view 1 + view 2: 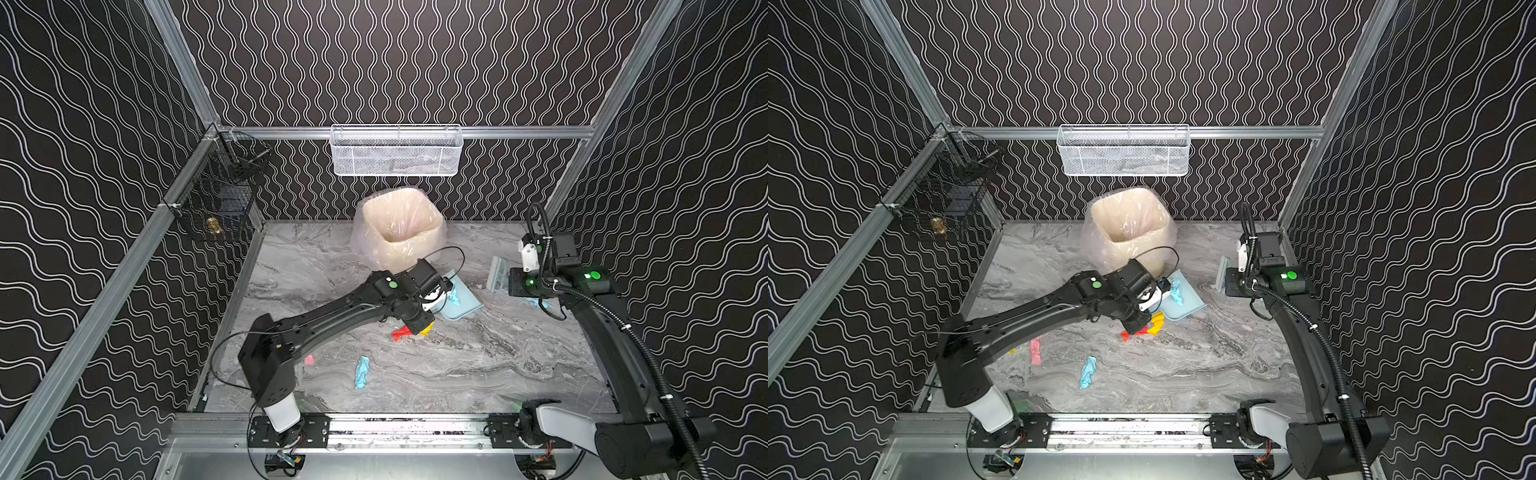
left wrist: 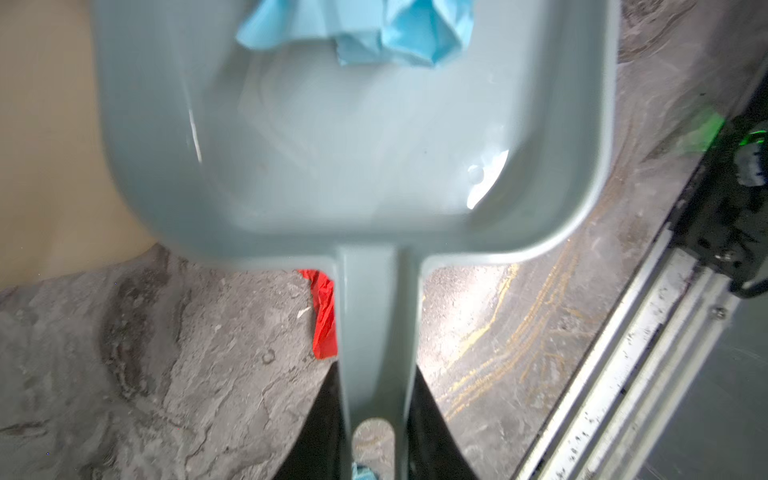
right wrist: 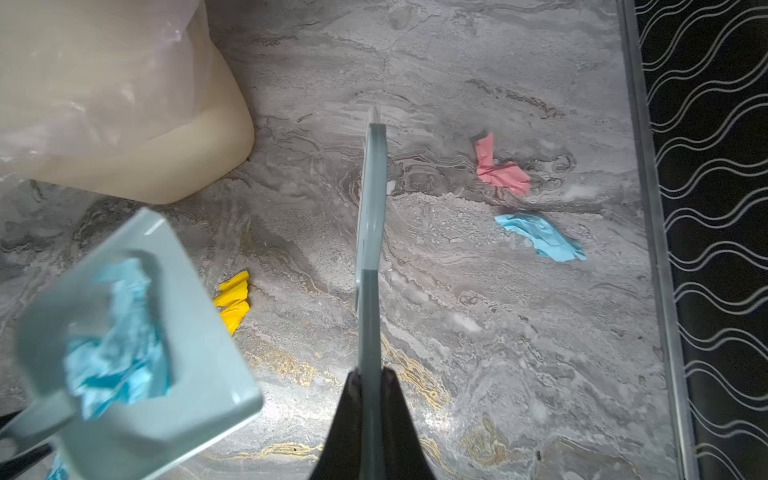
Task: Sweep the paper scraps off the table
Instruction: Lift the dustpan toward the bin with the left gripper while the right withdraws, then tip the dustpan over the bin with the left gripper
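My left gripper (image 2: 376,395) is shut on the handle of the pale blue dustpan (image 1: 465,307), just in front of the bin. A light blue scrap (image 2: 374,29) lies inside the pan. My right gripper (image 3: 371,376) is shut on the handle of the brush (image 3: 370,249), at the table's (image 1: 478,365) right side. On the table lie a red scrap (image 1: 401,332) and a yellow scrap (image 1: 427,330) beside the left wrist. Nearer the front are a pink scrap (image 1: 1036,351) and a light blue scrap (image 1: 362,372). Another blue scrap (image 1: 540,302) peeks from under the right arm.
A cream bin (image 1: 399,224) with a clear plastic liner stands at the back middle. A white mesh basket (image 1: 395,151) hangs on the back rail and a black wire basket (image 1: 220,195) on the left rail. Aluminium rails edge the table.
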Controlling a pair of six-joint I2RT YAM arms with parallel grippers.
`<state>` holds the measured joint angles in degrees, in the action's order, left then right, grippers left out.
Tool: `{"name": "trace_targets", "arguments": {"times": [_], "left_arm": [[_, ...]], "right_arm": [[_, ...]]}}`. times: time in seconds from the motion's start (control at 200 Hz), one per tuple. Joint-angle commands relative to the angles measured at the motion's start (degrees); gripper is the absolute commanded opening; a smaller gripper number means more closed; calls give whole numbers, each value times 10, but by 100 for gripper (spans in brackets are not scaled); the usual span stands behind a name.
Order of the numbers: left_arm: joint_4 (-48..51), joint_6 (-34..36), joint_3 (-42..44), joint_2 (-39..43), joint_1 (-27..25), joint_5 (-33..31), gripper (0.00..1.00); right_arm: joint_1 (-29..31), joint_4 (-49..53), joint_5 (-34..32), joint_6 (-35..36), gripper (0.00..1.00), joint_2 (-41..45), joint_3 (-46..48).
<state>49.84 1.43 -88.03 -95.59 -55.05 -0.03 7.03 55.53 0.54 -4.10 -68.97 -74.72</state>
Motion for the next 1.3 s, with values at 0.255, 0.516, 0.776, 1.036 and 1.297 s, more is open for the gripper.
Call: {"name": "trace_targets", "arguments": {"times": [0.255,0.516,0.776,1.036,1.297], "left_arm": [[189,-29,-76,82,27,-56,0],[235,-9,-139,101,108,-39,0],[235,18,-192,80,176,-39,0],[240,70,-284,7,253,-44,0],[265,108,-381,-83,275,-111,0]], "right_arm": [[-10,-41,51,2,0,-1,2],[-13,-45,61,10,0,1,12],[-17,-51,76,20,0,-5,14],[-19,-57,104,29,0,-9,17],[-19,-55,129,34,0,-3,31]]}}
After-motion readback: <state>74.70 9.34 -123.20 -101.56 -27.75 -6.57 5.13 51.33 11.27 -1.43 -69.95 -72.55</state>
